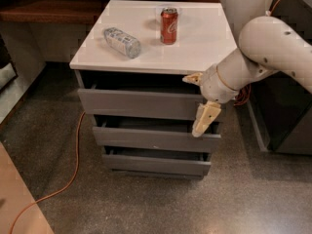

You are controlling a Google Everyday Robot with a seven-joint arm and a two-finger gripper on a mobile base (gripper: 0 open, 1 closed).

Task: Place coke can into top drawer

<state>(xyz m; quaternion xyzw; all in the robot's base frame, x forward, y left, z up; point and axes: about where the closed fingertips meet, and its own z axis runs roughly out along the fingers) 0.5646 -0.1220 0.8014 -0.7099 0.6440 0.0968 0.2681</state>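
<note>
The coke can [169, 26] stands upright on the cabinet's white top [204, 43], towards the back middle. The top drawer [141, 104] is pulled out slightly, with a dark gap under the top; its inside is barely visible. My gripper [198, 100] is in front of the drawer's right end, at the cabinet's front right corner. It is open and empty, with one cream finger [192, 78] up near the top's edge and the other finger [205, 119] hanging down over the drawer front. It is well below and to the right of the can.
A clear crinkled plastic bottle [122, 42] lies on its side on the white top, left of the can. Two lower grey drawers [151, 139] are slightly out. An orange cable [73, 169] runs across the floor at left. A dark cabinet [287, 121] stands at right.
</note>
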